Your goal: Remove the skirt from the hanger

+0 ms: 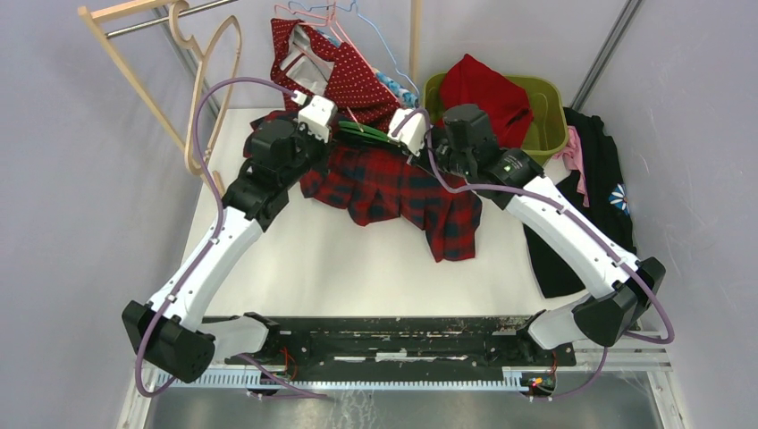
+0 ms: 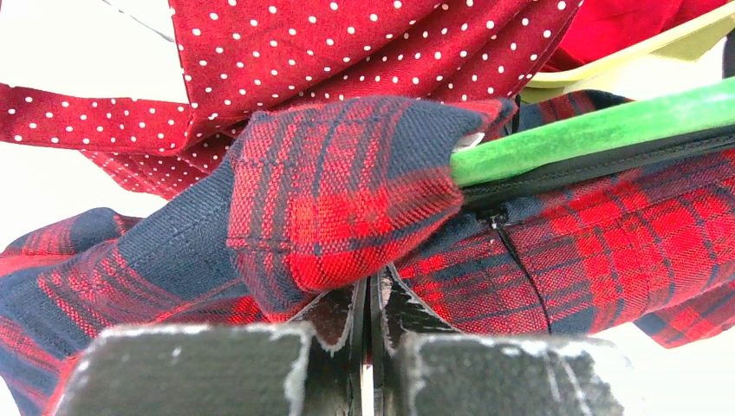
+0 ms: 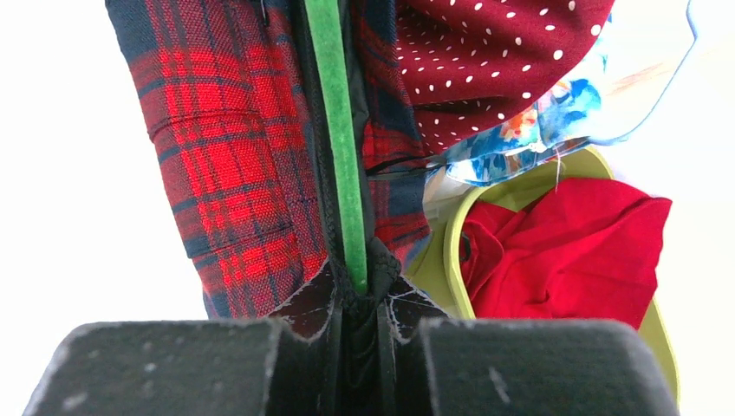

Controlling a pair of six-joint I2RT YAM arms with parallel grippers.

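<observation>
Your right gripper clamps the green hanger at its tips so your left gripper, pinching the skirt, can peel it off.

no readable text, labels, brands or numbers anywhere in views.

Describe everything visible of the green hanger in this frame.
The hanger is a thin, flat green bar, plastic-looking, lying along the waist of the red-and-navy plaid skirt. One end vanishes under a plaid fold above the shut left gripper, which pinches the fabric; the other runs between the closed fingers of the right gripper. Its hook cannot be made out.
</observation>
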